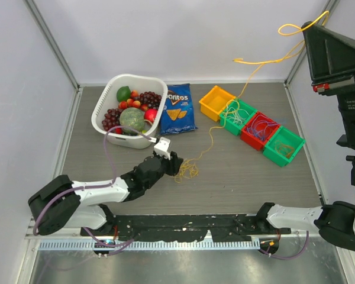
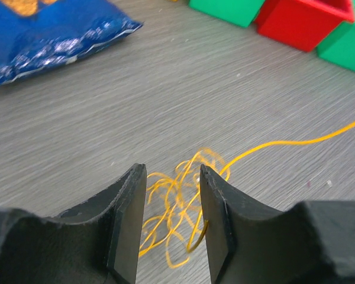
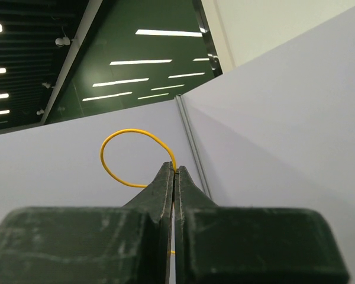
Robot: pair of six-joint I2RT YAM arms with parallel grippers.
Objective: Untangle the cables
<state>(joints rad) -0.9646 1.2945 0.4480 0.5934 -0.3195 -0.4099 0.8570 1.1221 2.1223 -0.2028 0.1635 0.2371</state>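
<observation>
Grey table point(image 1: 242, 177): white basket point(image 1: 136, 77) holds fruit point(image 1: 132, 117); coloured bins point(image 1: 252, 142) hold cables point(image 1: 261, 125).

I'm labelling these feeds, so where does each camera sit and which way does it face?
Top: above and behind, looking down at the table; both arms show.
Left wrist: low over the table, facing forward at the yellow cable tangle; left gripper fingers frame it.
Right wrist: raised high, facing up at wall and ceiling; right gripper shut on the cable.
Shared: all three show the yellow cable.
</observation>
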